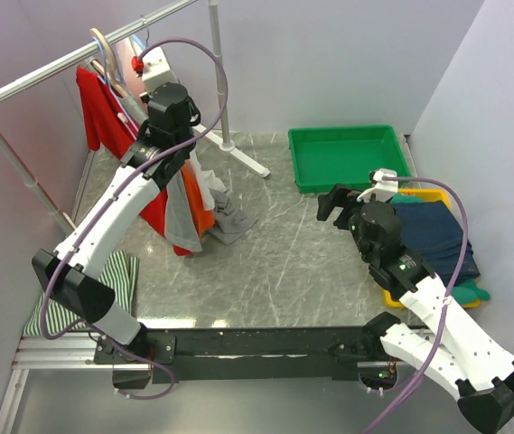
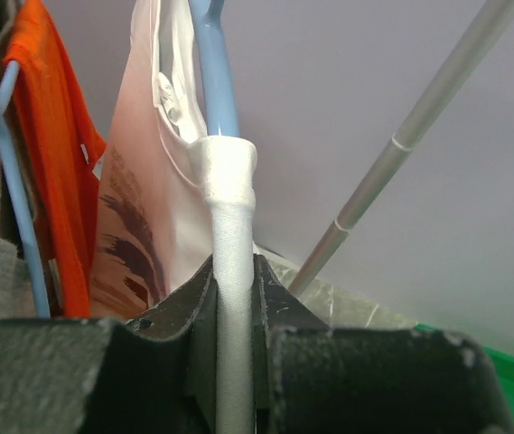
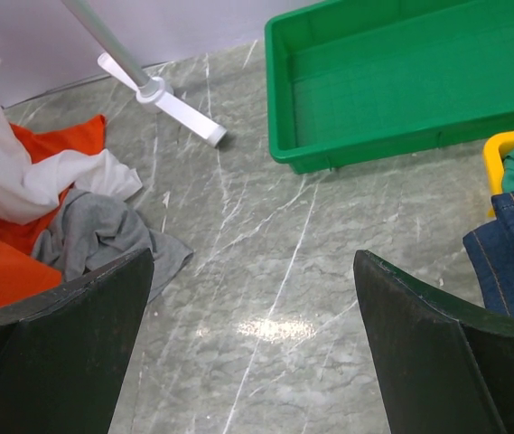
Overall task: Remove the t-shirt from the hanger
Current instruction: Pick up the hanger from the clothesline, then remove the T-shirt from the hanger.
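Left wrist view, and here's the grab: the white t-shirt, a brown print down its front, hangs on the blue hanger. One edge of it is bunched into a tight white roll right over the hanger's arm. The left tool has that roll pinched, jaws drawn in narrow with cloth and the hanger's arm filling the gap between them. It's an awkward hold: gripping around the hanger's arm through the cloth would drag the whole hanger along, not just pull the fabric down and off the hanger's end.

Just beside it on the left hangs an orange garment, close enough to snag, so I'd expect the pull to need a clean line.

From the top external view, all this sits up at the rail over the far left corner of the tabletop. A heap of clothes lies on the stone under the rack.

Over at the right edge, the right tool hovers well above the tabletop with jaws wide and nothing between them. It is near the green tray and the yellow bin of jeans, well apart from the rack and out of the way.
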Available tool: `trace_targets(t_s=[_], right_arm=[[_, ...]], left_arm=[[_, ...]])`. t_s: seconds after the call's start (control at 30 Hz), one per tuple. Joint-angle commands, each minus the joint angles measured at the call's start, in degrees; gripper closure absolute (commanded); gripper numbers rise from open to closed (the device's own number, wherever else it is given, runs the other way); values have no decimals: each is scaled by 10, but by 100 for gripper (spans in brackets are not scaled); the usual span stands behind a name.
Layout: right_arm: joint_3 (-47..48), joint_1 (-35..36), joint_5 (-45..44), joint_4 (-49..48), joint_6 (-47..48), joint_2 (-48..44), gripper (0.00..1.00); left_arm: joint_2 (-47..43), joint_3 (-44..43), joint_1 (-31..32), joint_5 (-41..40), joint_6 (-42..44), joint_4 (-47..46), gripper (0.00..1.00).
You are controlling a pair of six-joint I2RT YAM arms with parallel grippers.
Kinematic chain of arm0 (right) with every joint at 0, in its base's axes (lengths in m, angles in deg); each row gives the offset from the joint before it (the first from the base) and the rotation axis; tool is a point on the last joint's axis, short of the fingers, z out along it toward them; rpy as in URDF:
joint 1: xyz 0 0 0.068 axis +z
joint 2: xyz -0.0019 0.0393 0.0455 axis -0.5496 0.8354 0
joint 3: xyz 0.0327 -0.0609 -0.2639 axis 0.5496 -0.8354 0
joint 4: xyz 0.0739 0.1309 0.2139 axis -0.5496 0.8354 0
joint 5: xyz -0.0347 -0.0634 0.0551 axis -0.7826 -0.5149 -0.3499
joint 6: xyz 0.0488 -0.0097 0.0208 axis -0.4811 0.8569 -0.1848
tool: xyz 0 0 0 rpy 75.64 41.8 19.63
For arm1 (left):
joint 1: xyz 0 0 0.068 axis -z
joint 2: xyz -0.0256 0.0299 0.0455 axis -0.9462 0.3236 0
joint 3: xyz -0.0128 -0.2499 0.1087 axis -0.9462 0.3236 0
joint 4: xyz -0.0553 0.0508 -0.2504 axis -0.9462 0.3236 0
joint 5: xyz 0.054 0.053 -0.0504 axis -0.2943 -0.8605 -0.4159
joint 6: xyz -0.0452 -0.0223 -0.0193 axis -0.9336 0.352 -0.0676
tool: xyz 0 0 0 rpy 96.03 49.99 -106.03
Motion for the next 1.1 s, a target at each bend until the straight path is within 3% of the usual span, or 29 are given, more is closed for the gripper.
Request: trace_targets(t_s=[0.0,0.27,0.5,0.73,0.9,1.07], right_arm=[[-1,-4,-15,-14,3,-9,0],[-2,-3,-20,-12,-2,-15,0],[1,-3,-31,-1,3,-24,0],[36,-6,-54,8,30,-26,0],[72,-33,-37,-6,59,-22,0],[116,-75,24,-40,90,-22,0]], left_arm=[[-20,-58,4,51,28,-14,99],[-21,-124,71,26,136,-24,99],[-75,-72,101,47,123,10,99],[-178,53,156,199,103,67,99],[-222,45,196,334,119,126,99],[-249,26,207,399,141,138,99]])
